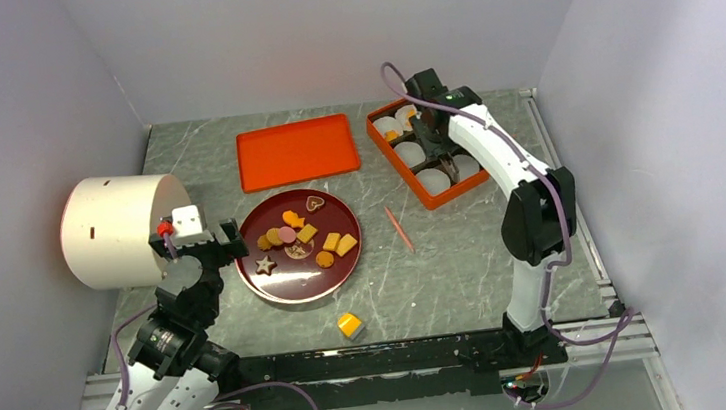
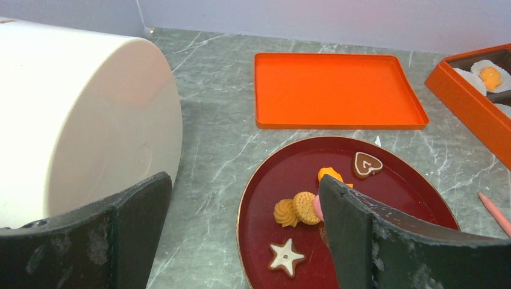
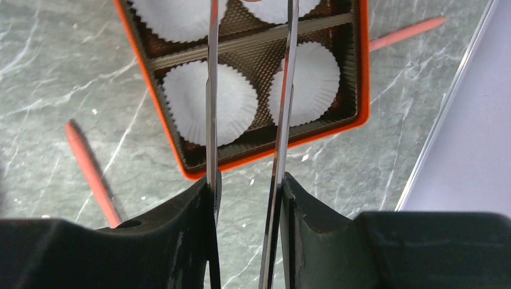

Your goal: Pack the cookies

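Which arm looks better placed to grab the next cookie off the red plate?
Probably left: the left gripper, open, sits beside the plate of cookies; the right gripper holds tongs over the orange box.

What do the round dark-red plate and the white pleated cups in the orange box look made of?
Round dark-red plate: probably lacquered wood or plastic, going by its glossy, reflective surface and thin gold rim. White pleated cups: paper, matte, with fine fluted walls like baking liners.

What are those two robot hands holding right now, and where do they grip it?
The right gripper pinches metal tweezers by their rear part, the blades reaching over the orange box. The left gripper is open and empty.
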